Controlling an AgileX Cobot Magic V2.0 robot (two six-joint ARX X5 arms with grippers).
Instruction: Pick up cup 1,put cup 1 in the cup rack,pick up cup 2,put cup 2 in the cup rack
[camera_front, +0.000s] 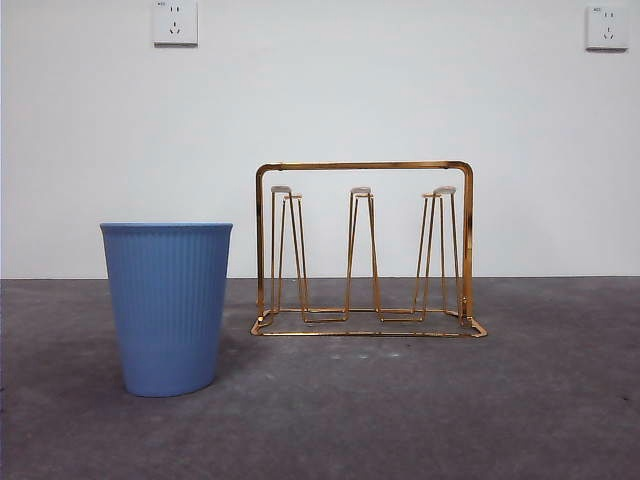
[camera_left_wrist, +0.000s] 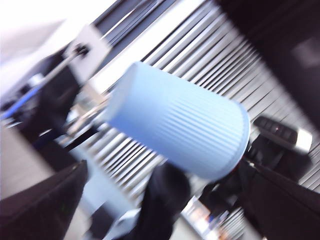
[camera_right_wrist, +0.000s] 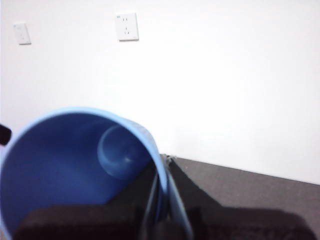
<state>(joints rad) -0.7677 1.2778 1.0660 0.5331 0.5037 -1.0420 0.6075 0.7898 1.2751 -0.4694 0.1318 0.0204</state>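
Altogether, one gold cup rack (camera_front: 365, 250) stands mid-desk (camera_front: 560, 400), with one upright blue cup (camera_front: 167, 305) near it toward the left edge. My left end effector (camera_left_wrist: 217, 190) clamps a tilted pale ribbed cup (camera_left_wrist: 175, 120). My right end effector (camera_right_wrist: 160, 200) pinches the rim of a deep-blue cup (camera_right_wrist: 60, 165).

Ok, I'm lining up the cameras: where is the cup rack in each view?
Front: cup rack centre-right on the table, right of a blue cup.
Left wrist: not in it.
Right wrist: not in it.
Shared landmark: white wall socket, front and right wrist.
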